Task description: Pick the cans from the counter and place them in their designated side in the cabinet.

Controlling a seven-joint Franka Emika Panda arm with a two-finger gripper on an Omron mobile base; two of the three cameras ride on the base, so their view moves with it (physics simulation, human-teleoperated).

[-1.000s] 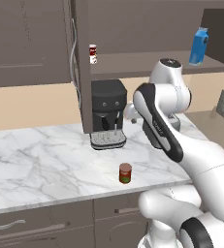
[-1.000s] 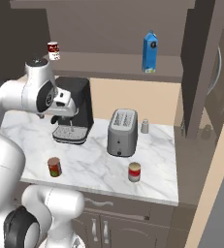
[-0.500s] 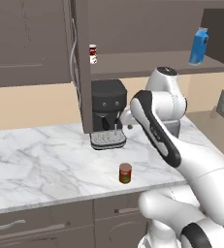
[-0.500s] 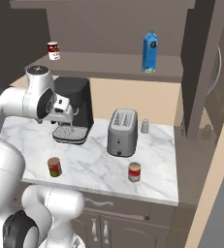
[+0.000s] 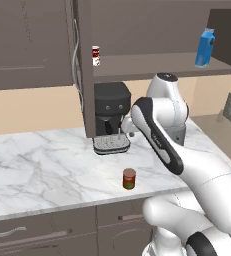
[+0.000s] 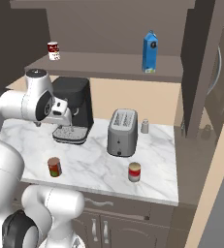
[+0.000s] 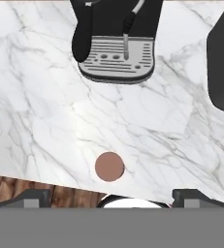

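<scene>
Red-brown can [image 5: 129,178] stands near the counter [image 5: 37,170] edge, the gripper [image 7: 112,196] above it, jaws spread wide, presumably lining up 1 grasp.

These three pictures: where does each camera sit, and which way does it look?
Left base view: behind the arm's left, looking over the counter at the coffee machine; the arm rises lower right.
Right base view: behind its right, same coffee machine, plus toaster.
Hand view: straight down on the dark can, also in both base views.
</scene>
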